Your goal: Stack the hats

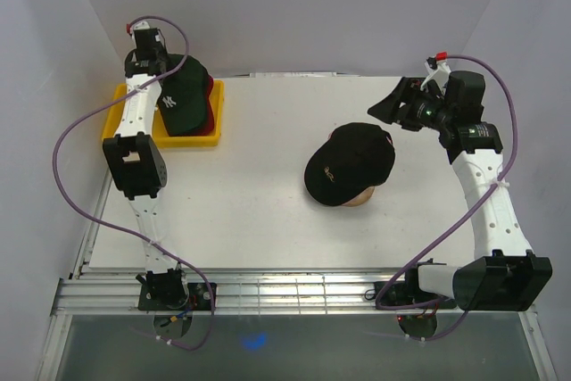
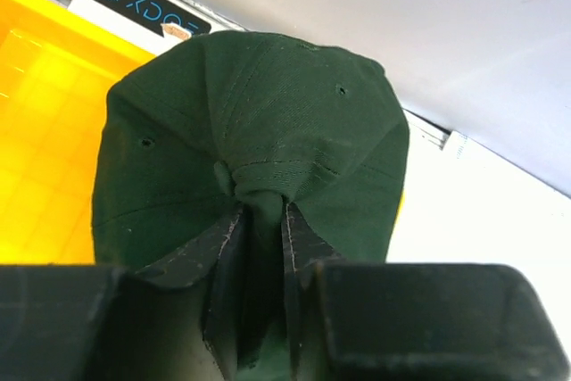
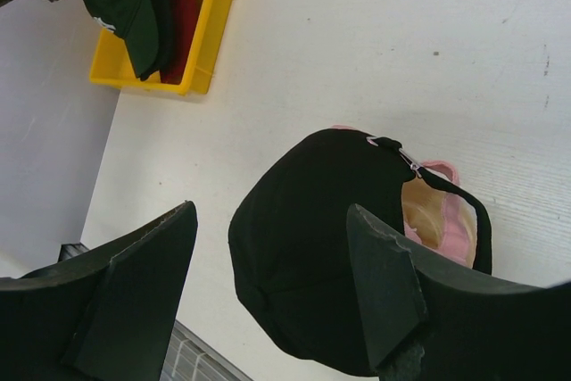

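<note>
My left gripper (image 1: 174, 73) is shut on the crown of the dark green hat (image 1: 183, 95) with a white NY logo, holding it over the yellow tray (image 1: 192, 140). In the left wrist view the green fabric (image 2: 259, 131) is pinched between my fingers (image 2: 303, 247). A red hat (image 1: 211, 100) lies under it in the tray. The black hat (image 1: 348, 165) sits on another hat mid-table, with a pink edge under it. My right gripper (image 1: 388, 109) is open and empty just beyond it. In the right wrist view the black hat (image 3: 312, 247) lies between my spread fingers (image 3: 143, 283).
The yellow tray (image 3: 210, 33) stands at the table's far left corner, against the left wall. The back wall is close behind the tray. Bare white table (image 1: 250, 194) lies between the tray and the black hat. A metal rail (image 1: 294, 292) runs along the near edge.
</note>
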Motion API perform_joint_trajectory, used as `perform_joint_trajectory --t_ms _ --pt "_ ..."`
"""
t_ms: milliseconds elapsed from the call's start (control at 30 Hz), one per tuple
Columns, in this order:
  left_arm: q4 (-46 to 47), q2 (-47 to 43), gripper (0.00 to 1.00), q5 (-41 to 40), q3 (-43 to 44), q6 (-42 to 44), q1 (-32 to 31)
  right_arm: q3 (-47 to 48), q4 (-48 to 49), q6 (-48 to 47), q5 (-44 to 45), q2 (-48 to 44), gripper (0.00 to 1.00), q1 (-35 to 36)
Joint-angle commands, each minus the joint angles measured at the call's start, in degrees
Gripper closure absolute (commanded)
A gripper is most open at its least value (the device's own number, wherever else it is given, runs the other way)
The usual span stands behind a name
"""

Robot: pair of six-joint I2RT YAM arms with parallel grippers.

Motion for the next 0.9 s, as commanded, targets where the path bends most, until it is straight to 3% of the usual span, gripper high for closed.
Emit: perform_joint_trajectory --t_ms 0,67,100,300,400,633,733,867 --pt "2.1 -7.1 0.69 1.0 0.5 0.9 0.0 -0.7 2.6 0.0 0.1 -0.9 0.27 0.2" --pt "2.4 -7.1 0.58 2.7 0.3 0.8 0.0 -0.7 2.5 0.0 0.3 -1.0 0.26 0.3" --pt "2.4 -7.3 0.57 2.7 0.2 0.6 0.0 -0.8 2.5 -0.1 0.4 -1.1 0.26 0.3" --pt "2.8 -8.2 0.72 1.3 0.2 0.1 0.0 -2.1 3.3 0.1 0.3 -1.3 0.27 0.4" --pt "2.9 -8.2 0.73 1.4 0.9 0.1 0.0 -2.2 3.3 0.2 0.2 -1.1 0.26 0.5" --pt "1.4 -6.6 0.44 -1.5 -0.4 -0.1 0.0 -1.7 3.2 0.0 0.4 -0.9 0.26 0.6" --pt "1.0 -5.9 0.39 -2.2 -0.8 -0.6 0.0 -1.9 3.3 0.0 0.5 -0.8 0.26 0.6" --pt "0.9 -4.6 0.43 -2.7 -1.6 -1.1 0.0 -2.3 3.5 0.0 0.5 -0.8 0.26 0.8"
